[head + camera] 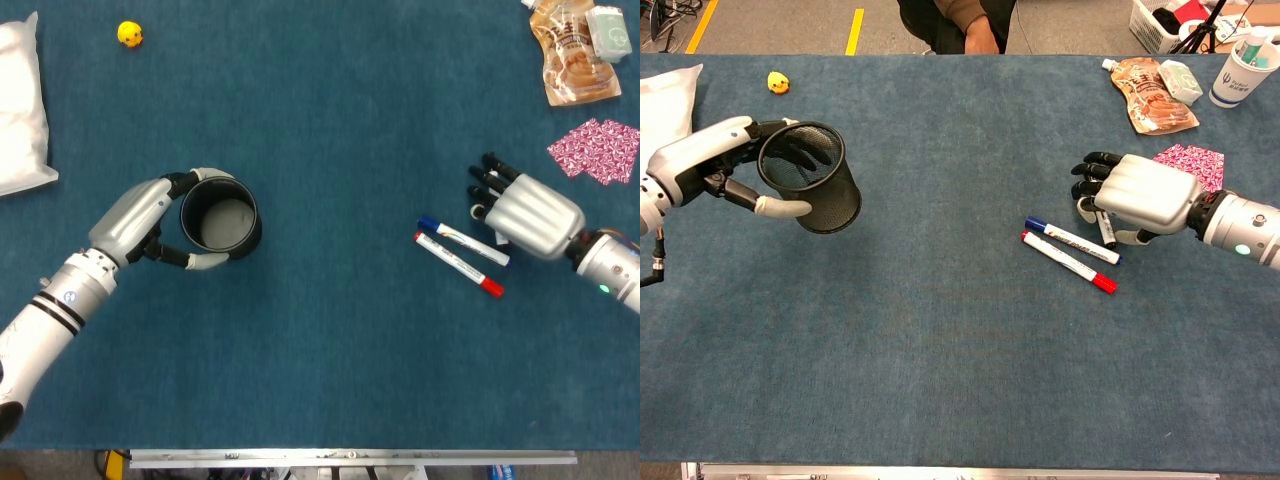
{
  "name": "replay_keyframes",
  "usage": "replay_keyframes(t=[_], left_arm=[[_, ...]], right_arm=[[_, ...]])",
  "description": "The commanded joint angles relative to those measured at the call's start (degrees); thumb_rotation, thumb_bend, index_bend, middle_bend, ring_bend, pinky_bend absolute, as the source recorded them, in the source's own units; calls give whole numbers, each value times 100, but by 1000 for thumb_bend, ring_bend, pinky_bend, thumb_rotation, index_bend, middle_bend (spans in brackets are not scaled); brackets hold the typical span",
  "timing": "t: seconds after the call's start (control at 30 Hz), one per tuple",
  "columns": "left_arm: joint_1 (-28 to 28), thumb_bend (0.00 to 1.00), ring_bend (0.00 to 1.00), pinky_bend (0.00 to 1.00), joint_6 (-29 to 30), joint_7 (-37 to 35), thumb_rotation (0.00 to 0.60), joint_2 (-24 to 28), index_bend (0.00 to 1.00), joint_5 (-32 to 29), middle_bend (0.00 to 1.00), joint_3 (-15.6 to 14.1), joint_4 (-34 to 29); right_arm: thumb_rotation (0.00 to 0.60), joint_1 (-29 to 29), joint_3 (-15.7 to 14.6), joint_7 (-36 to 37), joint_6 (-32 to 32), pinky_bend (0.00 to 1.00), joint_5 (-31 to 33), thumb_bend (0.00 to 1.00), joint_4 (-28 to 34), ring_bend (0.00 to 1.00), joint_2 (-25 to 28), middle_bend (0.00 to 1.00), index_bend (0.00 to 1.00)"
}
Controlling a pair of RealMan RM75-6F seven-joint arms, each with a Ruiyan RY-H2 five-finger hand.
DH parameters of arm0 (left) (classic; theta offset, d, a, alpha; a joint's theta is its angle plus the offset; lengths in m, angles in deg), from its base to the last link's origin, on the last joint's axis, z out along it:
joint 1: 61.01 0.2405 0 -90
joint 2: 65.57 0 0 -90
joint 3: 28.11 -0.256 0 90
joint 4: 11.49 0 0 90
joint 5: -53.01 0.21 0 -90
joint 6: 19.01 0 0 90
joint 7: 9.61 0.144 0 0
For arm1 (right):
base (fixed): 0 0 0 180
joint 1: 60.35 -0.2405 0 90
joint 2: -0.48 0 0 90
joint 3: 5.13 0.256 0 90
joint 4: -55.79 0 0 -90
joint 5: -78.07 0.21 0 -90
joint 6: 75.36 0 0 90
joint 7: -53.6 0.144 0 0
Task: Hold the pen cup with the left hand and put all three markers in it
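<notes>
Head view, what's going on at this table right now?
The robot's left hand holds the black mesh pen cup, which looks empty. The right hand is closed over the black marker, apparently picking it up. The blue-capped marker and the red-capped marker lie side by side on the blue table. No marker is in the cup yet.

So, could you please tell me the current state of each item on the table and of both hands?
pen cup: empty, tilted, held by left hand.
left hand: grips the cup.
right hand: fingers curled over the black marker.
black marker: mostly hidden under right hand; held or not, cannot tell.
blue marker: lying on table, capped.
red marker: lying beside blue one, capped.
snack pouch: lying flat.
</notes>
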Motion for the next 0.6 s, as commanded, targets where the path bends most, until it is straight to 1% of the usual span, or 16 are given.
replay_keyframes(t=[0.03, 0.6], left_arm=[[2, 165, 258, 178, 1, -11, 526, 4, 223, 6, 328, -5, 2], [18, 165, 258, 179, 48, -55, 514, 20, 223, 41, 326, -11, -10]], right_arm=[[600, 9, -19, 10, 16, 118, 22, 234, -15, 114, -3, 289, 489], [600, 9, -120, 18, 44, 118, 125, 249, -115, 115, -54, 310, 592]])
